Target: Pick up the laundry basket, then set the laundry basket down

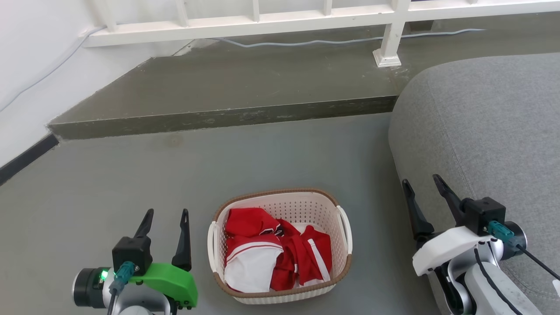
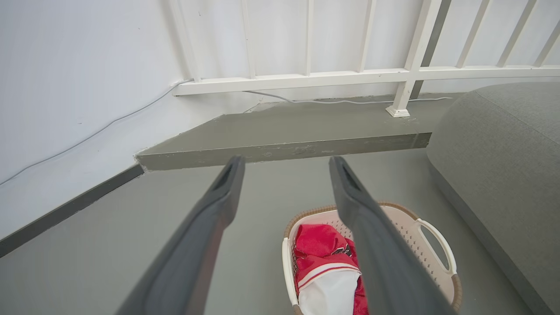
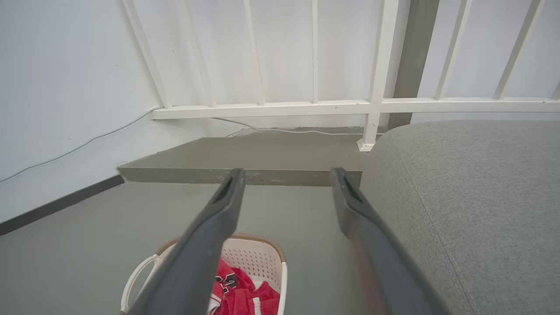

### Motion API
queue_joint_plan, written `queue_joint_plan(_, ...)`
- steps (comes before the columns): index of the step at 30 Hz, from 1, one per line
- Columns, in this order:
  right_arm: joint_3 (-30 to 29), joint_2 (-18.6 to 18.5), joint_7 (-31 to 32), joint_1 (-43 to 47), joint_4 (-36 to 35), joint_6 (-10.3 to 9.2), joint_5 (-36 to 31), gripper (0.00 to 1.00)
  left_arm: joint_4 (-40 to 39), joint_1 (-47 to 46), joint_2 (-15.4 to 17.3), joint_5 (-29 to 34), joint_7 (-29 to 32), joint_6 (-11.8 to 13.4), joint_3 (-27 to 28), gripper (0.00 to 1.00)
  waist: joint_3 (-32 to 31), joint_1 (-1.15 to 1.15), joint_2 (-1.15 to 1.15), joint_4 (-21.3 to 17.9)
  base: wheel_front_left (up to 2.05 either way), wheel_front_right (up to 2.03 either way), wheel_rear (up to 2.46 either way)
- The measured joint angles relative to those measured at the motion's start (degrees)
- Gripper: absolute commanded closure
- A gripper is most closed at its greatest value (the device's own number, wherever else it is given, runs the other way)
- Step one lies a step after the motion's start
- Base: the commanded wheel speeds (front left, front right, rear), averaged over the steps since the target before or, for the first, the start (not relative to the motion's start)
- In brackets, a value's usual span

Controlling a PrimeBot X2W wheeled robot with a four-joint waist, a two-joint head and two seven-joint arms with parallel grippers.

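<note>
- Two dark fingers of the left end effector are pointing up at the lower left of the head view. They are standing spread apart and gripping nothing.
- Its green-shelled wrist is hovering over the grey floor, just left of the basket and apart from it.
- In the left wrist view, that end effector is gaping wide, with the basket showing low down, partly behind the right-hand finger.
- Sitting upright on the floor between the two arms, at the lower middle of the head view, is the laundry basket. Its brown rim is running round the top and a white loop handle is sticking out on each side.
- Red and white clothes are lying crumpled inside it.
- Beyond the basket, a raised step is crossing the scene. A white railing is standing along its far edge and a pale cable is trailing beneath the railing.
- At the lower right, the right end effector is released too, fingers parted and empty. It is hanging over the edge of a grey fabric cushion, right of the basket and not touching it.
- In the right wrist view, the basket is peeking out at the bottom, left of centre, behind the left-hand finger.
</note>
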Motion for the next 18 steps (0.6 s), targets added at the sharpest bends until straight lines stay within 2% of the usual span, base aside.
queue_joint_plan(9,0.0,-0.1,0.0,0.0,-1.0,-0.11,-0.1,0.00,-1.0,0.3,-0.3,0.6,0.6,0.2,0.7,0.00,0.1,0.00,0.00,-0.1,0.00,0.00,0.00)
queue_joint_plan(10,0.0,0.0,0.0,0.1,-0.9,-0.08,-0.1,1.00,-1.2,0.3,-0.4,0.6,0.6,0.2,0.9,1.00,0.1,0.00,0.00,-0.1,0.00,0.00,0.00)
queue_joint_plan(18,0.1,1.4,0.1,2.7,1.4,0.13,0.4,1.00,1.4,1.6,-1.0,-0.1,0.6,-0.1,0.4,1.00,0.1,0.00,0.00,-0.1,0.00,0.00,0.00)
